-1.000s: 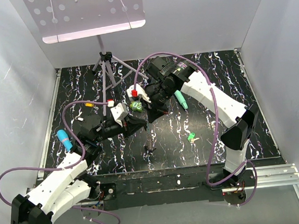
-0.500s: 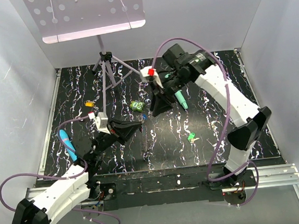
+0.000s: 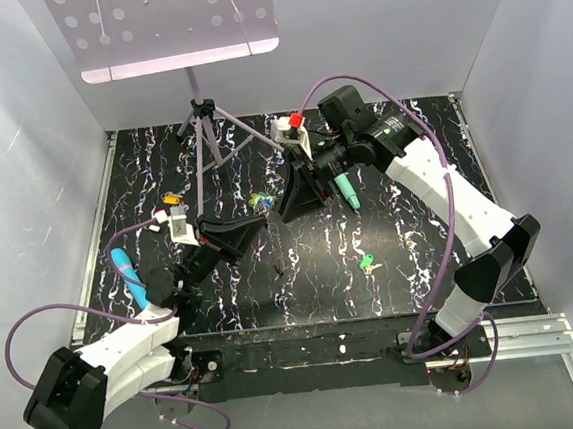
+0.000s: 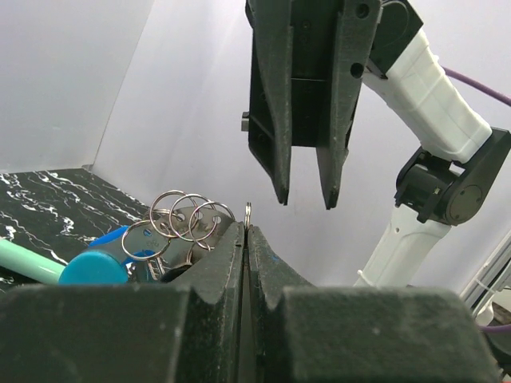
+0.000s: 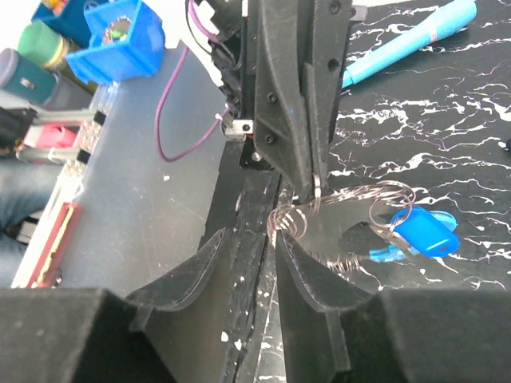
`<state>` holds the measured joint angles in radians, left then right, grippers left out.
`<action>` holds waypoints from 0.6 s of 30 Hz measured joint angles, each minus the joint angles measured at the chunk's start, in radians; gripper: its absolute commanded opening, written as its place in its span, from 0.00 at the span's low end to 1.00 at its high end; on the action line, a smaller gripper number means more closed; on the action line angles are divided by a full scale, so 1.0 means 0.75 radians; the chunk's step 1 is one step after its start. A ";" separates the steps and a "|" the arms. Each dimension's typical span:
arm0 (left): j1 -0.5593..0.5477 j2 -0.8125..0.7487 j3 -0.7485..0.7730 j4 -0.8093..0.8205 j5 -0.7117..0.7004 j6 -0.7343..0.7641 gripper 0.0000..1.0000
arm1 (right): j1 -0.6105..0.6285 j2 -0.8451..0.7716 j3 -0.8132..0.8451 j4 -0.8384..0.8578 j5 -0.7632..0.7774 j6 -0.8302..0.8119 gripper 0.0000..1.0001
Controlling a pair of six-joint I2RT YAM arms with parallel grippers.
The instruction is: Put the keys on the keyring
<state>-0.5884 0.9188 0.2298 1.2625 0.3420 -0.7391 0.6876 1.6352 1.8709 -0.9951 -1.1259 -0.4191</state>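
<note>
My left gripper point(image 4: 247, 231) is shut on one thin metal ring of the keyring point(image 4: 177, 222), a cluster of split rings with a blue plastic fob point(image 5: 423, 231), and holds it up off the table. My right gripper point(image 5: 254, 238) is open, pointing at the left gripper point(image 5: 307, 171) tip to tip, one fingertip point(image 5: 281, 239) right beside the rings. Nothing sits between its fingers. A light green key point(image 3: 368, 264) lies on the mat at the front right. A yellow-orange key point(image 3: 171, 197) lies at the left.
A teal pen-like stick point(image 3: 346, 189) lies under the right arm. A blue pen point(image 3: 128, 273) lies at the left edge. A chunky green object point(image 3: 259, 202) sits near the gripper tips. A tripod point(image 3: 204, 131) with a perforated plate stands at the back.
The right gripper has gone from shut to open and its arm has swung back and up. The left arm has drawn back slightly, still gripping the keyring.
</note>
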 measured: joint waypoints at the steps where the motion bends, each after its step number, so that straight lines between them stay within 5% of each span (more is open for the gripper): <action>1: 0.000 0.005 0.002 0.003 -0.002 -0.007 0.00 | 0.000 0.000 -0.018 0.043 0.001 0.048 0.35; 18: 0.000 0.004 0.019 0.033 -0.007 -0.041 0.00 | 0.013 0.008 -0.126 0.362 0.036 0.406 0.35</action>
<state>-0.5884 0.9215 0.2443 1.2873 0.3367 -0.7700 0.6975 1.6409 1.7763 -0.7238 -1.0988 -0.1146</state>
